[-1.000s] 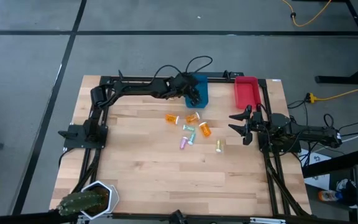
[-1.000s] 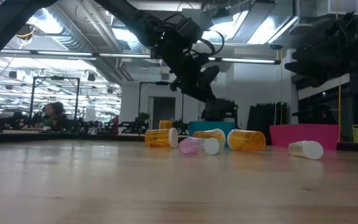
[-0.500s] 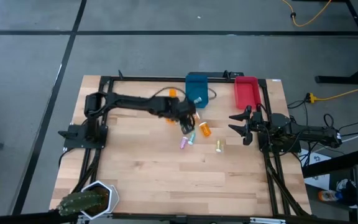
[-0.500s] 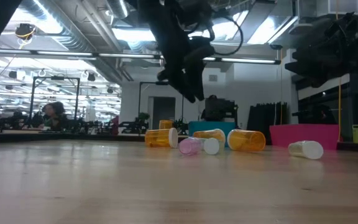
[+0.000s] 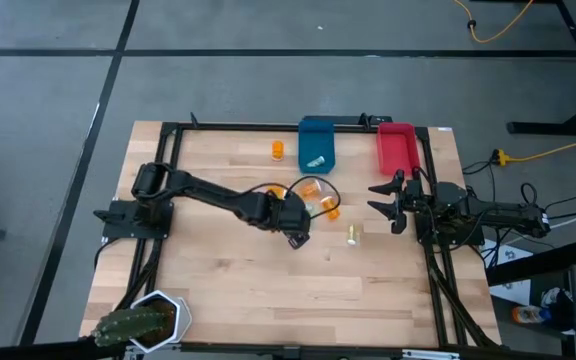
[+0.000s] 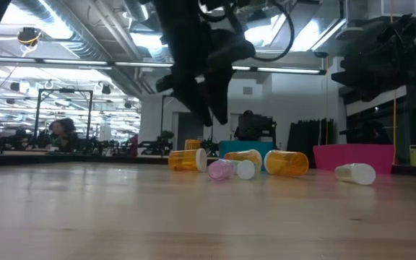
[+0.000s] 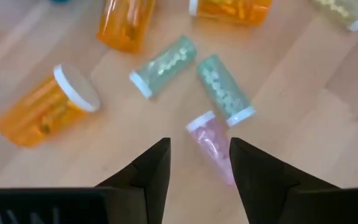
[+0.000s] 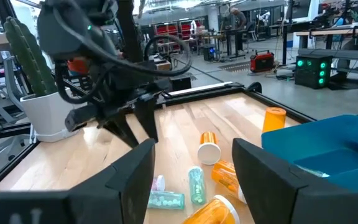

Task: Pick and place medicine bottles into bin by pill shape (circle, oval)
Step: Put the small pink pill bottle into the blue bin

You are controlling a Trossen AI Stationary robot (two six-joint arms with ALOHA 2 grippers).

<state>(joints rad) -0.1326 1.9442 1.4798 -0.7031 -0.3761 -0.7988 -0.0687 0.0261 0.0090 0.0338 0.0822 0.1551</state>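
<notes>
Several small medicine bottles lie on their sides mid-table: orange ones (image 5: 311,188) (image 5: 330,208), two teal ones (image 7: 163,65) (image 7: 224,87), a purple one (image 7: 210,140) and a clear one (image 5: 352,235). One orange bottle (image 5: 278,150) stands upright at the far side. Another bottle (image 5: 317,160) lies in the blue bin (image 5: 317,135). My left gripper (image 7: 197,162) hovers open above the purple bottle, pointing steeply down, clear of the table (image 6: 202,115). My right gripper (image 5: 378,198) waits open at the table's right, beside the red bin (image 5: 395,148).
The blue bin and the red bin stand side by side at the far edge. A cactus in a white pot (image 5: 153,315) sits at the near left corner. Black frame rails (image 5: 158,250) run along the table's sides. Bare wood lies toward the near edge.
My left gripper has swung from over the blue bin toward the near edge, ending above the cluster of bottles, a little lower and turned about its wrist. Its fingers stay open. The bottles on the table have not moved.
</notes>
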